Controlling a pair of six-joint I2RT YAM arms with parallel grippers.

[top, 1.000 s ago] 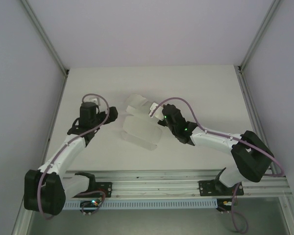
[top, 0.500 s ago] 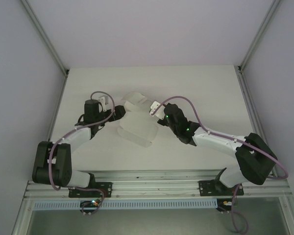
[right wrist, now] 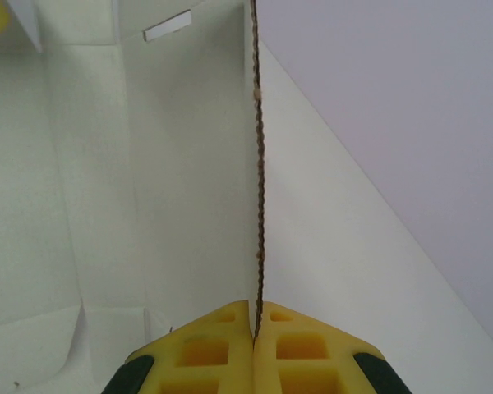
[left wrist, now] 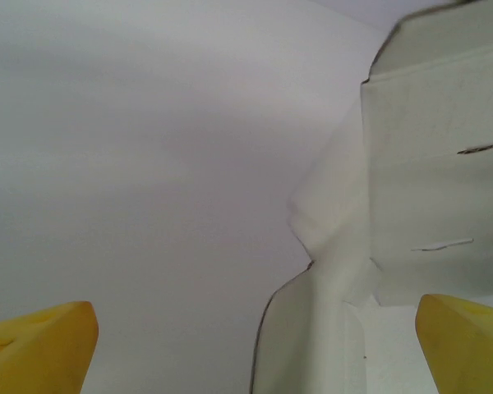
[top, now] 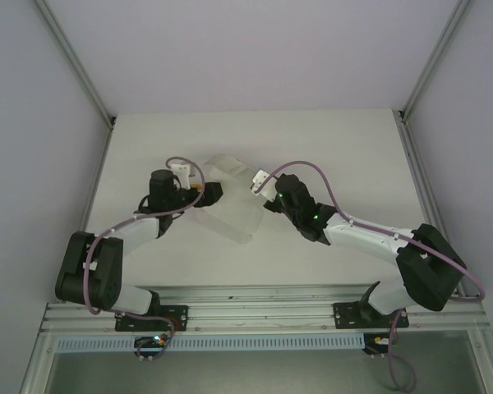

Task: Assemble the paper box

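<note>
A thin, matte white paper box point(top: 228, 211), a creased die-cut sheet with rounded flaps and narrow slits, sits near the middle of the pale bench point(top: 337, 148) between two robot arms. The right hand point(top: 265, 199) is clamped on the sheet's right side, its yellow ribbed pads point(right wrist: 205, 353) pressed together, with the card's brown cut edge running straight up from between them. The left hand point(top: 215, 194) has its yellow fingers point(left wrist: 41, 345) spread wide at the sheet's left side, a curved flap between them. Smooth bench stretches wide on every side of the card.
</note>
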